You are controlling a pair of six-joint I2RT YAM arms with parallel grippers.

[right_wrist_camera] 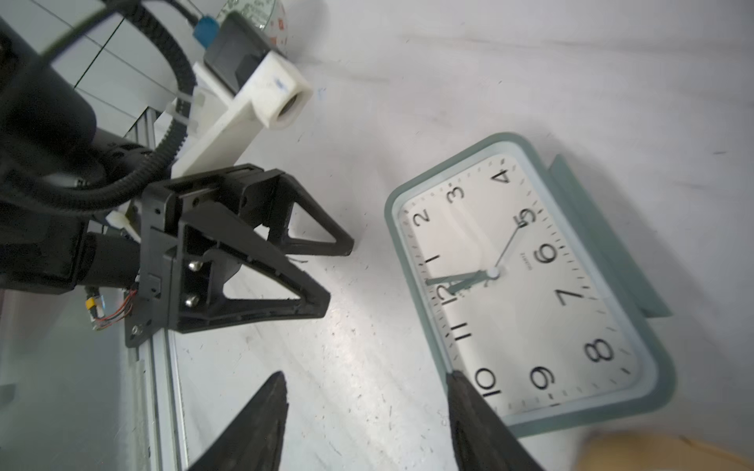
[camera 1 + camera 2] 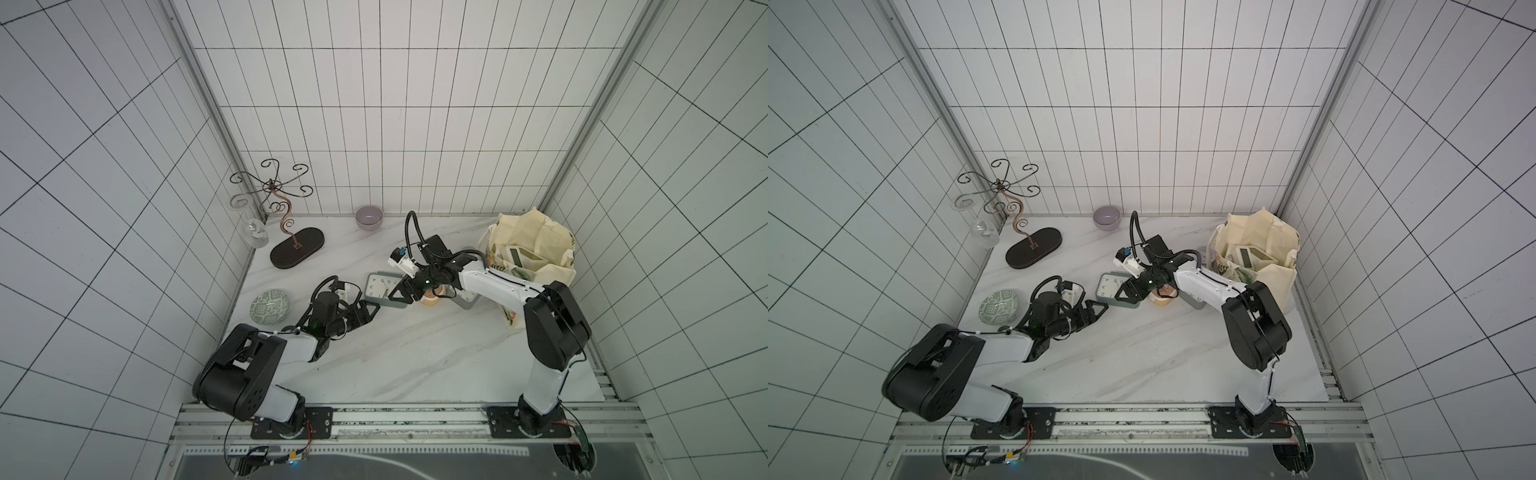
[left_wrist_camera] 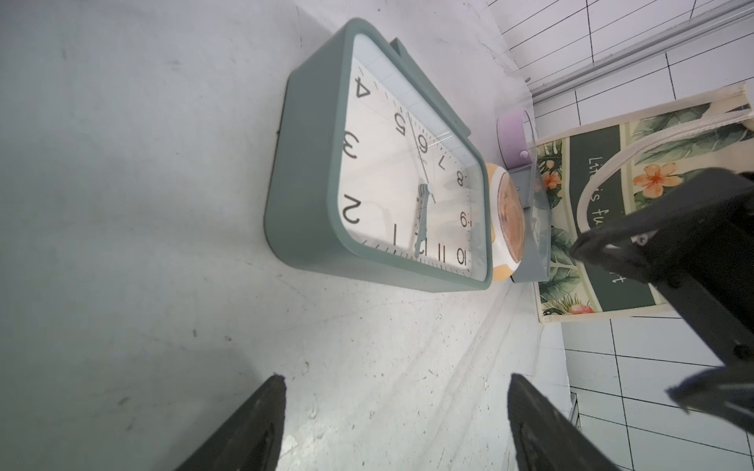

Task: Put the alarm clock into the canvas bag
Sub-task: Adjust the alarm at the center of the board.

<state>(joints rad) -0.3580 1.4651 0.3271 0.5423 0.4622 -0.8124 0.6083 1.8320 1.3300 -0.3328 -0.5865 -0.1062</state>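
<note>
The alarm clock (image 2: 380, 286) (image 2: 1109, 286) has a grey-green case and a white rectangular face, and lies face up mid-table. In the wrist views the clock (image 3: 408, 175) (image 1: 522, 285) lies ahead of each set of jaws. My left gripper (image 2: 371, 308) (image 3: 398, 383) is open just short of its near left corner, over bare table. My right gripper (image 2: 398, 289) (image 1: 365, 379) is open at the clock's right end, with one fingertip (image 1: 457, 381) over the rim by the 10. The canvas bag (image 2: 540, 245) (image 2: 1262, 245) (image 3: 604, 220) stands open at the back right.
A second grey clock (image 2: 467, 300) and a round orange-and-white object (image 2: 430, 298) lie under my right wrist. A white flat object (image 2: 519, 257) sits in the bag. A metal scroll stand (image 2: 291, 239), glass (image 2: 254, 232), lilac bowl (image 2: 369, 217) and green patterned bowl (image 2: 270, 306) stand left and back.
</note>
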